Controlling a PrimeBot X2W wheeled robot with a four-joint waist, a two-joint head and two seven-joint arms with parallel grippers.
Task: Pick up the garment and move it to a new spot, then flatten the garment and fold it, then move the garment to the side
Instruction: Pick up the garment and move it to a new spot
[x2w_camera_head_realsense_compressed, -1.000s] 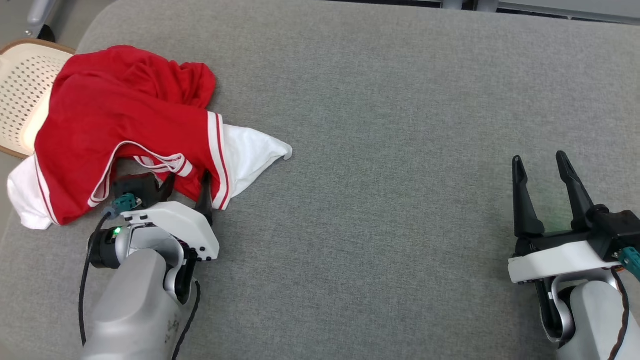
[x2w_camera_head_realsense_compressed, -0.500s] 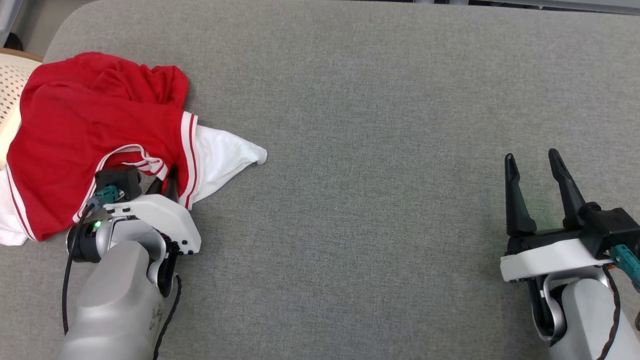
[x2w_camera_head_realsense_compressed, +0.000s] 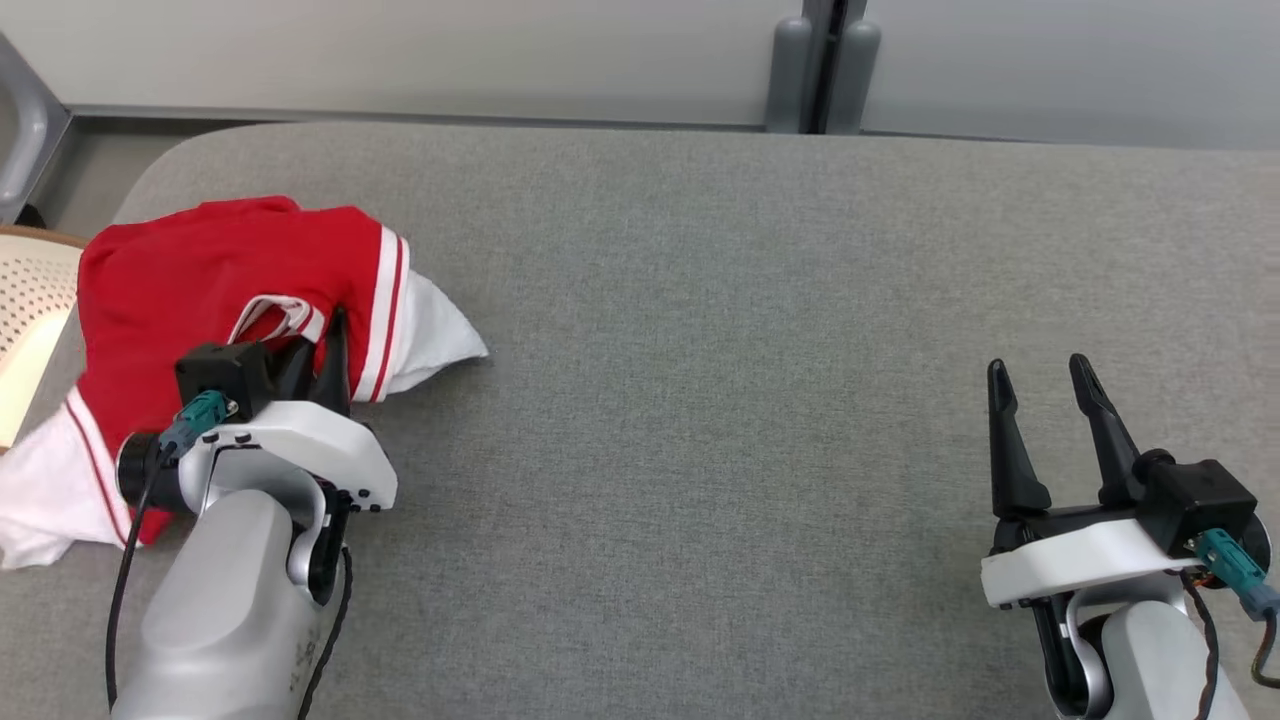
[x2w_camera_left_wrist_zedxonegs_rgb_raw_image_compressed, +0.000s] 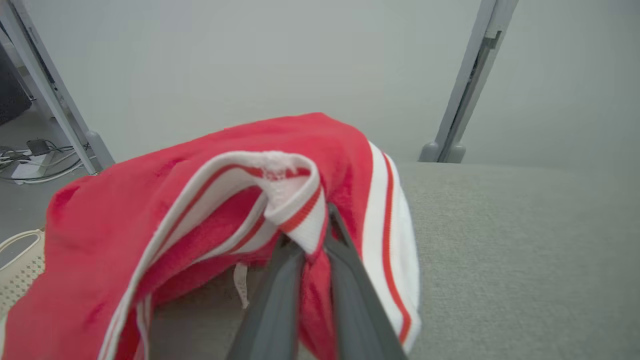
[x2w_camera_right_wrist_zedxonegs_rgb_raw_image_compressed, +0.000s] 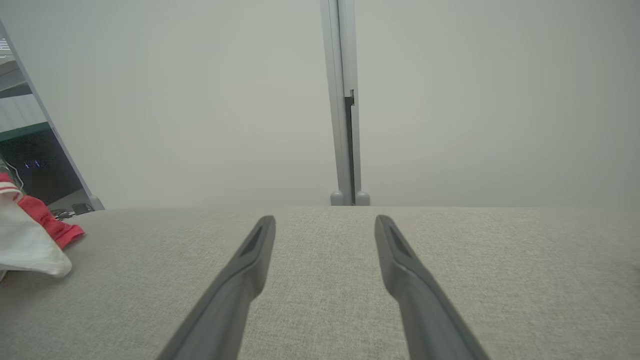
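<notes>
Between left gripper (x2w_camera_head_realsense_compressed: 322, 345) fingers: striped red-and-white hem of the garment (x2w_camera_head_realsense_compressed: 190, 285), pinched tight. Rest of it bunches ahead and left of that gripper on grey padded surface (x2w_camera_head_realsense_compressed: 700, 400). Right gripper (x2w_camera_head_realsense_compressed: 1038, 368) well off to the right, fingers spread.

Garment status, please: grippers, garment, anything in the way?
Left gripper shut on garment, at its striped edge. Right gripper open, holding nothing. Cloth bunched at left end of table. Nothing seen in the way.

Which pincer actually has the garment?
The left pincer, shut on the red garment's striped white trim. The right pincer stands open over the grey surface, holding nothing.
</notes>
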